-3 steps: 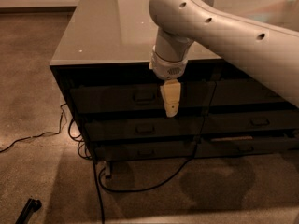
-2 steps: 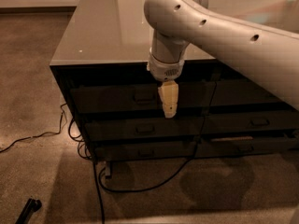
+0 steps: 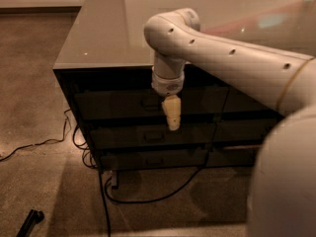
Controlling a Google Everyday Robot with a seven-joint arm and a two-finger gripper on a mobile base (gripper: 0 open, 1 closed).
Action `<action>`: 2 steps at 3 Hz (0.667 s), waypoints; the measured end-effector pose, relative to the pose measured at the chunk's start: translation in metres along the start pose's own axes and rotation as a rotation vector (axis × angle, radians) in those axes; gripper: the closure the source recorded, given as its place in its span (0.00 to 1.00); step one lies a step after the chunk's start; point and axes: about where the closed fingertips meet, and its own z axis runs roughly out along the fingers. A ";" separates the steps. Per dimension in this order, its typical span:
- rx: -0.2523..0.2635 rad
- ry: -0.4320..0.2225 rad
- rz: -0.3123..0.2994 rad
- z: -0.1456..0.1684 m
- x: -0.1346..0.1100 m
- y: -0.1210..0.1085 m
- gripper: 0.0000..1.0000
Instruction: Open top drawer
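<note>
Carpeted floor; glossy grey counter (image 3: 108,33) over dark cabinet. Top drawer (image 3: 108,102) closed, just under counter edge, long axis horizontal. Hand (image 3: 172,120) hangs pointing down before drawer front. Loop handle (image 3: 149,101) lies just left of hand. Hand's opening: cannot tell.

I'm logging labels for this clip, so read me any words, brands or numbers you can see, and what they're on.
None: no text shows on the top drawer, the cabinet, the arm or the gripper, which hangs before the top drawer, just right of its handle.
</note>
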 end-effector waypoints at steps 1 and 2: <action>-0.039 -0.018 0.033 0.027 0.012 -0.016 0.00; -0.060 -0.071 0.083 0.043 0.028 -0.026 0.00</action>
